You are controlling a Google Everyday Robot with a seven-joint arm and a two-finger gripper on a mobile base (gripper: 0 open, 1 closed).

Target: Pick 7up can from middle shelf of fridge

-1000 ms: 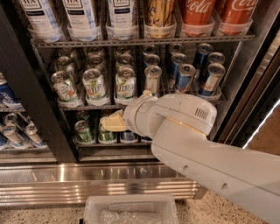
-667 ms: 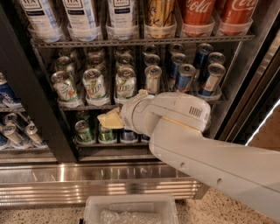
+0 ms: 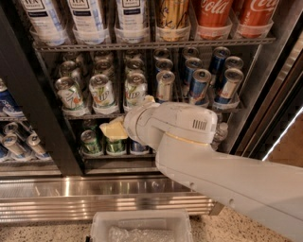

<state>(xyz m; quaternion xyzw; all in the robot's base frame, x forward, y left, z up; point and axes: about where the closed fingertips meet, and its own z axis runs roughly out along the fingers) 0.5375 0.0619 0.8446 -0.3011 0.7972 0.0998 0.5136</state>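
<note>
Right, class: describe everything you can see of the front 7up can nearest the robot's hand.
The 7up can is pale white-green with green lettering, a silver top and a pull tab. It stands upright at the front of its lane on the middle shelf. The hand sits lower left of it, below the shelf's front edge.

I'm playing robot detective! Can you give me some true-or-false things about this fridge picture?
1. The hand holds a 7up can. False: it is lower, before the small green cans; the 7up cans stand on the middle shelf.
2. Blue-and-silver cans stand right of the 7up cans. True.
3. Red cola cans are on the lowest rack. False: they are on the top one.
4. A clear bin sits below the fridge. True.
</note>
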